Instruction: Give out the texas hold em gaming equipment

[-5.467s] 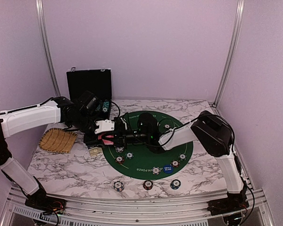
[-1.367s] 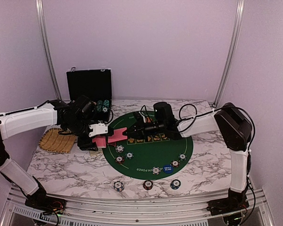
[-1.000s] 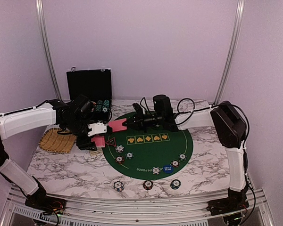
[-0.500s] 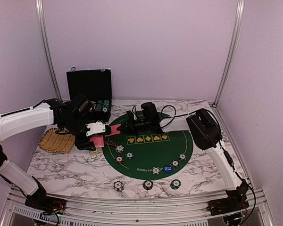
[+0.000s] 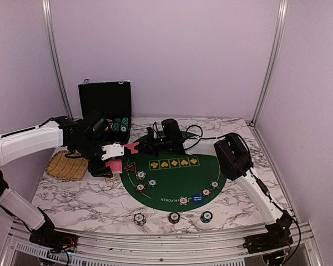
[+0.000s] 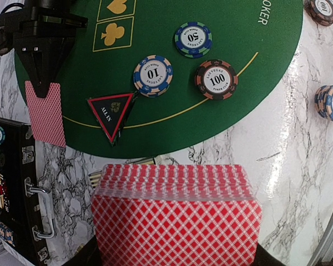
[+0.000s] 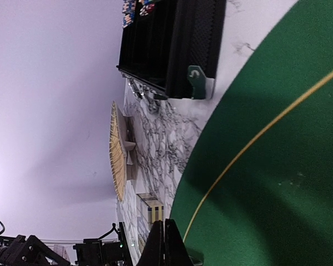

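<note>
**Both grippers shut on cards at the left edge of the mat**

From above, the left gripper (image 5: 111, 160) is closed on a deck of cards (image 5: 114, 165), red backs showing, just off the left rim of the round green mat (image 5: 177, 180). The right arm reaches across the mat, and the right gripper (image 5: 140, 146) pinches a single card (image 5: 132, 147) at the mat's far-left edge, near the deck. Several loose chips (image 5: 140, 175) lie on the near half of the mat, along with a blue disc (image 5: 197, 198). A row of three chips (image 5: 174, 217) sits on the marble table (image 5: 77, 197) in front of the mat. An open black case (image 5: 105, 101) stands at the back left, and a straw tray (image 5: 66, 165) lies beside the left arm.

In the left wrist view, the deck fills the bottom of the frame, squared up and held at its two sides. Beyond it, the right gripper's closed tips hold the single card by its top edge. The card hangs half over the mat and half over the marble, and I cannot tell whether it touches down. A dark red-edged triangle (image 6: 112, 114) lies on the mat just beside the card, touching a 10 chip (image 6: 153, 75). A 100 chip (image 6: 216, 79) and a 50 chip (image 6: 193, 39) lie near it.

In the right wrist view, the right gripper's fingers are pressed together. The card between them cannot be made out. Past them are the mat, the case and the tray.
</note>
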You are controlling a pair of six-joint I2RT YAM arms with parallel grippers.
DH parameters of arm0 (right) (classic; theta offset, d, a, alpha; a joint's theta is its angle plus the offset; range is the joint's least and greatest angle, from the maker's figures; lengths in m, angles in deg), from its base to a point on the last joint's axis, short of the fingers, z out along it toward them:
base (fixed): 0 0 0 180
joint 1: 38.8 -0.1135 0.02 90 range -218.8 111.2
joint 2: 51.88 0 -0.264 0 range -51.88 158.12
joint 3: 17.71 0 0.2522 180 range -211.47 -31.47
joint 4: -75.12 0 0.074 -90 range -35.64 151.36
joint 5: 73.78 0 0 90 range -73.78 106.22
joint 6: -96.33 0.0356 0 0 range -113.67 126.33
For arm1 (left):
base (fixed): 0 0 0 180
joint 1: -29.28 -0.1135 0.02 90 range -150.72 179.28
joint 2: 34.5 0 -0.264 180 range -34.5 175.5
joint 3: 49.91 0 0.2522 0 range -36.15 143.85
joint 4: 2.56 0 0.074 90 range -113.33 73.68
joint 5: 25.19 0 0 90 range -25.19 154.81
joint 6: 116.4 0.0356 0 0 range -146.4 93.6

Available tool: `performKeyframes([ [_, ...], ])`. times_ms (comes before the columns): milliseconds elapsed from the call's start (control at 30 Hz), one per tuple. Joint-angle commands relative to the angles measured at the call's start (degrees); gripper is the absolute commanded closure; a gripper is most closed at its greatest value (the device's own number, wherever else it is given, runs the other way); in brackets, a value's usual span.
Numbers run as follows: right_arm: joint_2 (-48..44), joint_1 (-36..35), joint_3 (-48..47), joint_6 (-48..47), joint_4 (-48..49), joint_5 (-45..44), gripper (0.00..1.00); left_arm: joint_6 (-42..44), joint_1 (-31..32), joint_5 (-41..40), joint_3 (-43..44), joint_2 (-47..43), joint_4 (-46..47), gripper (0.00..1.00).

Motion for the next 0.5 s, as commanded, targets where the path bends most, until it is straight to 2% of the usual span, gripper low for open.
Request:
performKeyframes([
  [0,0.67,0.17,0.53,-2.03,-3.92,-1.3,1.0,-0.17,-0.22,0.78,0.31,-1.9,-1.17,0.73],
  [100,-0.97,0.12,3.72,-2.86,-3.55,-1.84,1.0,-0.05,-0.22,1.01,0.36,-1.75,-1.3,0.73],
  [133,-1.29,0.14,4.4,-3.14,-3.66,-1.97,0.97,-0.15,-0.22,1.16,0.39,-1.66,-1.29,0.73],
  [333,-4.54,0.15,6.37,-6.37,-6.35,-4.29,0.52,-0.36,-0.22,1.52,0.4,-1.56,-1.46,0.73],
  [467,-9.18,-0.02,9.03,-9.4,-9.39,-6.74,0.4,-0.35,-0.22,1.44,0.4,-1.73,-1.57,0.73],
])
